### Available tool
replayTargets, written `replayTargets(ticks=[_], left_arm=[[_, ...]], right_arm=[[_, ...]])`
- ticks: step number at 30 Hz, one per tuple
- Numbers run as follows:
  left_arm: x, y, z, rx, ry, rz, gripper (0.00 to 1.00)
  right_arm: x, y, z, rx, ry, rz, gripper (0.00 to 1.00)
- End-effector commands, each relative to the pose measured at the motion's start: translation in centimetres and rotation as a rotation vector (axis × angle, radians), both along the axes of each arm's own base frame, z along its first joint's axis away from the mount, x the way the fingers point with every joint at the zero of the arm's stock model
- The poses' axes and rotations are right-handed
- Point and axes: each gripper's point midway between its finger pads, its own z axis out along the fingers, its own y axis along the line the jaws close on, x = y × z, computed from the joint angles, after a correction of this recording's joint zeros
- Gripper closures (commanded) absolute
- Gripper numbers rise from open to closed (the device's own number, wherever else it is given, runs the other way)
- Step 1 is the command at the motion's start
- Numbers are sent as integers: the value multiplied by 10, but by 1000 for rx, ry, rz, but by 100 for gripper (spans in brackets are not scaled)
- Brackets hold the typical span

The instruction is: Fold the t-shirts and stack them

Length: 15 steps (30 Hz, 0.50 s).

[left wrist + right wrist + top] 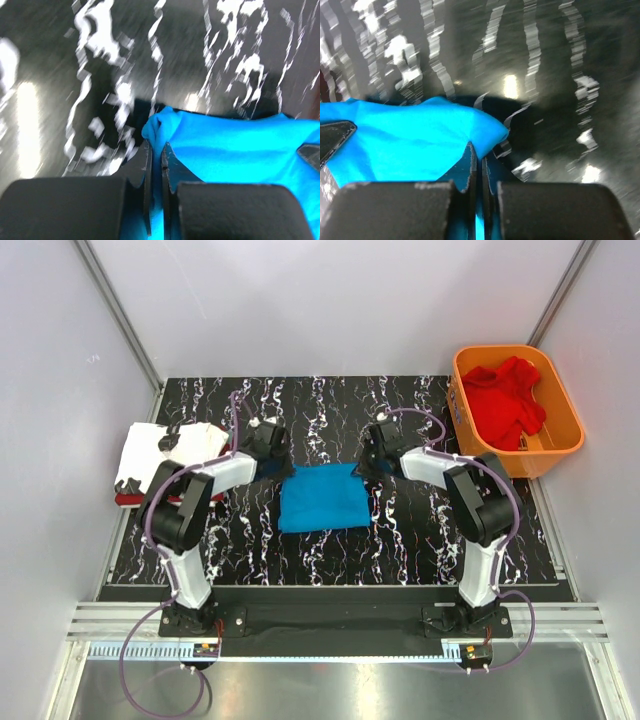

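Note:
The bright blue t-shirt (322,498) lies folded in the middle of the black marbled mat. My left gripper (283,466) is shut on its far left corner, with blue cloth (165,127) pinched between the fingers (146,165). My right gripper (360,468) is shut on its far right corner, blue cloth (480,132) bunched at the fingertips (471,160). The white t-shirt with black marks (165,452) lies folded at the left edge on top of a dark red one (128,499). A brighter red t-shirt (508,400) sits crumpled in the orange basket (560,390).
The orange basket stands on the mat at the back right. White walls close in both sides and the back. The mat (420,530) ends at a metal rail near the arm bases.

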Motion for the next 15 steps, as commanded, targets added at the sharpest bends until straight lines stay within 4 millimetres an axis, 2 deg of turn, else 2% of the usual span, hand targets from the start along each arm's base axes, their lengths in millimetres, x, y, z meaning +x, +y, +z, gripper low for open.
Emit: replayTargets(ticks=[1,2,4,5,7,8,10,11,12,13,14,15], left_arm=[[-15,19,44,59,-62,7,100],[-20,25,62,63,-102,13,100],[-32,35,76,82,-114,18,100],[-36,40,96,77,-157,29,100],[-51,56,104,108,-158,48,100],[-58,62,123,102,-200,61,100],[-71,83,131,133,-199,101,100],[-78,91,148,124,-240,120,100],[-87,100,151,135,-227,130,100],[-93,111,167,132,-259,160,100],[-97,119,174,141,-267,173,100],[-105,128,180,164,-256,194,100]], right_arm=[[-6,30,62,52,-138,105,100],[-12,41,81,71,-178,137,100],[-18,52,100,91,-222,174,100],[-24,63,118,113,-259,203,100],[-32,75,136,128,-299,238,100],[-35,82,152,146,-330,252,100],[-45,101,167,166,-355,291,100],[-45,110,180,181,-376,306,100],[-52,122,186,191,-381,328,100],[-55,130,191,198,-387,345,100],[-53,141,203,211,-401,360,100],[-61,154,207,221,-404,392,100]])
